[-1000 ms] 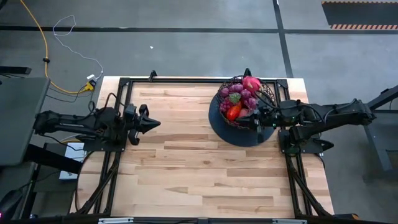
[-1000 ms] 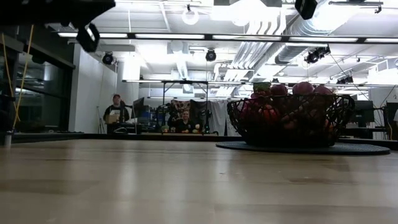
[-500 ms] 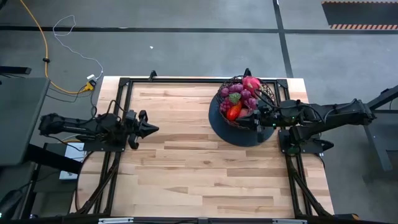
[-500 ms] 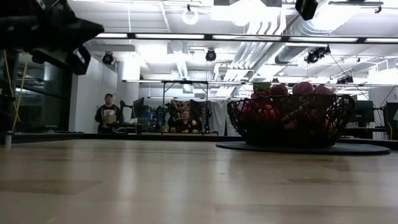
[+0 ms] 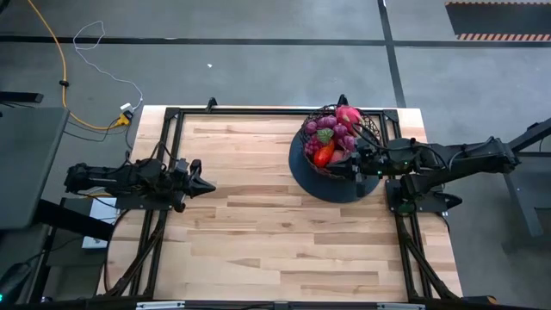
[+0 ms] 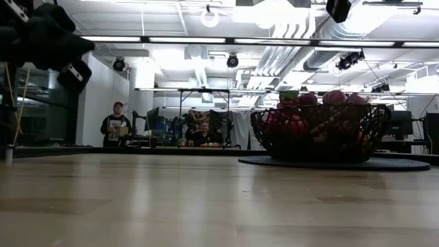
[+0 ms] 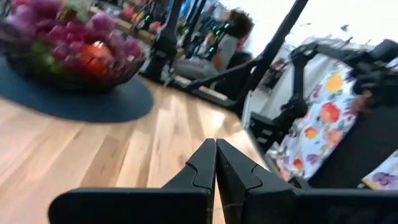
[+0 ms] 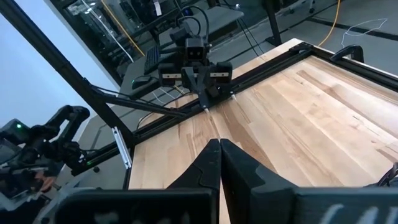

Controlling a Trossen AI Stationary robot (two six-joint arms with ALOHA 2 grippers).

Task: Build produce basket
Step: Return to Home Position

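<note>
Produce (image 5: 331, 138) heaped in the basket (image 6: 322, 140), on the right side of the surface (image 5: 258, 224). Right gripper (image 8: 219, 146) pinched together, just beside it. Left gripper (image 7: 216, 144) also together, well apart, pointing across toward it. Probably nothing left to fetch, only a retreat to rest.

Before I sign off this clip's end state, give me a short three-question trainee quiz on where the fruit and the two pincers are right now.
1. True or false: some small toy fruits and vegetables lie loose on the light wooden tabletop, outside the round black wire-mesh basket.
2. Multiple choice: the left arm's dark two-finger pincer is A) open, B) shut on a grape bunch, C) shut and empty.
3. Which arm's pincer is nearer the basket?

Key:
1. False. All the produce in view is piled in the basket.
2. C.
3. The right arm's pincer, over the dark grey disc base.
</note>
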